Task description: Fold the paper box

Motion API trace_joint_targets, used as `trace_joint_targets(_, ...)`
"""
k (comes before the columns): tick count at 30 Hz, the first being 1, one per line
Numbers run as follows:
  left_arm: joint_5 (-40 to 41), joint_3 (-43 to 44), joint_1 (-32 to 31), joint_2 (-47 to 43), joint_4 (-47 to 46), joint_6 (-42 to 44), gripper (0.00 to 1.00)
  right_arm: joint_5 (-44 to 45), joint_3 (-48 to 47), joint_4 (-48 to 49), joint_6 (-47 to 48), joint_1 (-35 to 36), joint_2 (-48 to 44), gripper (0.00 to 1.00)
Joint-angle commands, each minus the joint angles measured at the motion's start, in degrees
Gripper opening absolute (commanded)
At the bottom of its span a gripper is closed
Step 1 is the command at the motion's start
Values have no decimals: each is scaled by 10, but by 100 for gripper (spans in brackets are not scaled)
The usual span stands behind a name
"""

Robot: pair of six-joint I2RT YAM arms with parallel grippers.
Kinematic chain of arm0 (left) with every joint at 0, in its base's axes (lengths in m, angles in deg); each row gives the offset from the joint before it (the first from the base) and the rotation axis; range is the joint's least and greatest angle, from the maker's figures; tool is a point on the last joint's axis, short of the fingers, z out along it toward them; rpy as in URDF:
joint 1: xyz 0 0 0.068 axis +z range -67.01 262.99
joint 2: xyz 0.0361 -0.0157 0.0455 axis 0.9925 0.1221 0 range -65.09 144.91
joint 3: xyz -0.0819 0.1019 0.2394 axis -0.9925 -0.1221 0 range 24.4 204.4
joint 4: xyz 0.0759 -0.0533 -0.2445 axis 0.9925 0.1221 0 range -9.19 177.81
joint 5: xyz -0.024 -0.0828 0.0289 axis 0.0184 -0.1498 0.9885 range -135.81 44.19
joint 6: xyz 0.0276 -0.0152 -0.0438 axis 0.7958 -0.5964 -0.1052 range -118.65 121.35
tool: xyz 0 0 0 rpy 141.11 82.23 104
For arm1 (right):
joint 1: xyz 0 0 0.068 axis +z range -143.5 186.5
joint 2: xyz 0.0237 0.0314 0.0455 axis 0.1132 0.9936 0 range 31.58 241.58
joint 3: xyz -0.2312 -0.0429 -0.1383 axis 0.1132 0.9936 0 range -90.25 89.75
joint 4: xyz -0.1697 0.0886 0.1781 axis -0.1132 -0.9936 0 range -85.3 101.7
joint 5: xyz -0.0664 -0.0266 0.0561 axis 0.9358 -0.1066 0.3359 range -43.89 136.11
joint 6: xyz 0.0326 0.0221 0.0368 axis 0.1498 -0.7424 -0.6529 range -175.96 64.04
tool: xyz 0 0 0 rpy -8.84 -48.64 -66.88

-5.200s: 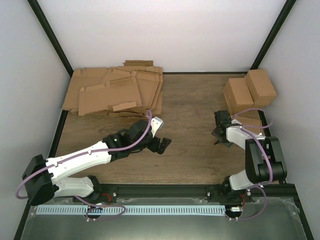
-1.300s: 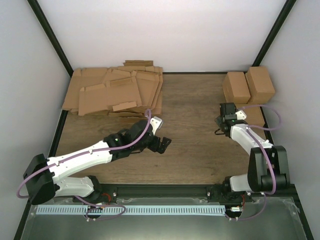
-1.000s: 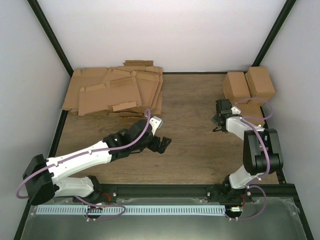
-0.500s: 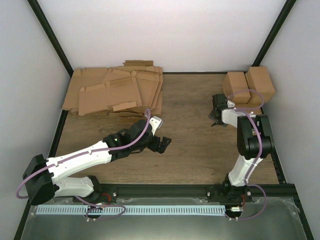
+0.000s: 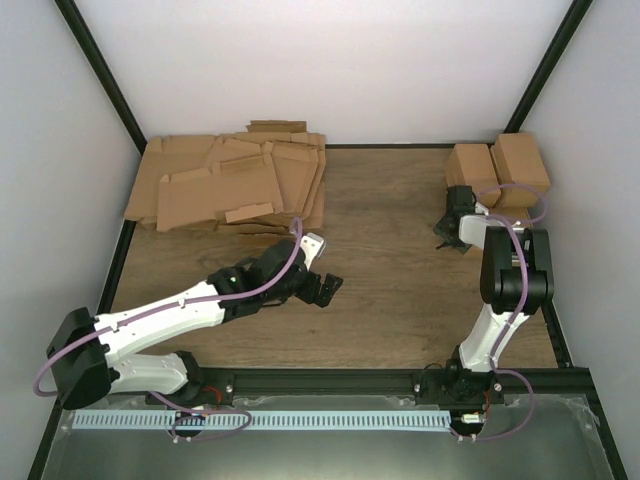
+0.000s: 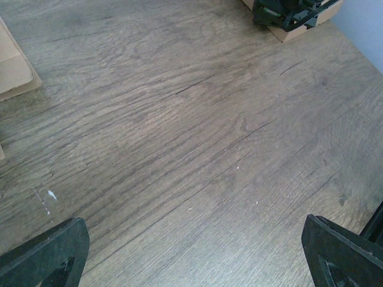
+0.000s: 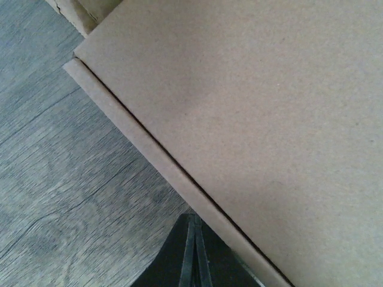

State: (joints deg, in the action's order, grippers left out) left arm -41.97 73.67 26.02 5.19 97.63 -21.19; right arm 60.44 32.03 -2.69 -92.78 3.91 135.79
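The paper box (image 7: 269,107) is a wide, shallow brown carton that fills most of the right wrist view, its long side edge running diagonally. From above, only a strip of the paper box (image 5: 512,214) shows at the right table edge, under my right arm. My right gripper (image 7: 192,218) is shut with nothing between its fingers, its tip against the carton's side edge; from above the right gripper (image 5: 449,228) sits just left of the carton. My left gripper (image 5: 325,290) hangs open over bare wood mid-table, and the left gripper (image 6: 194,254) holds nothing.
Two taller brown cartons (image 5: 497,168) stand at the back right, right behind the paper box. A spread pile of flat die-cut cardboard sheets (image 5: 230,185) covers the back left. Black frame posts and white walls bound the wooden table (image 5: 390,280).
My right gripper, now shut, has swung from left of the carton towards the back right, closer to the two tall cartons. The left arm has stayed put.
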Motion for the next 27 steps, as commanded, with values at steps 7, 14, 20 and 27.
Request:
trace_joint_targets(7,-1,11,3,12,-10,-4,100,-18,8,-1,0,6,-34,1)
trace_joint_targets(14,-2,14,3,19,-14,-3,100,31,70,-23,-81,27,-148,1)
trace_joint_targets(20,7,13,3,10,-9,-4,100,75,85,-85,-171,-3,-182,1)
trace_joint_targets(27,12,8,3,-1,-4,-5,100,66,139,-83,-229,-63,-215,1)
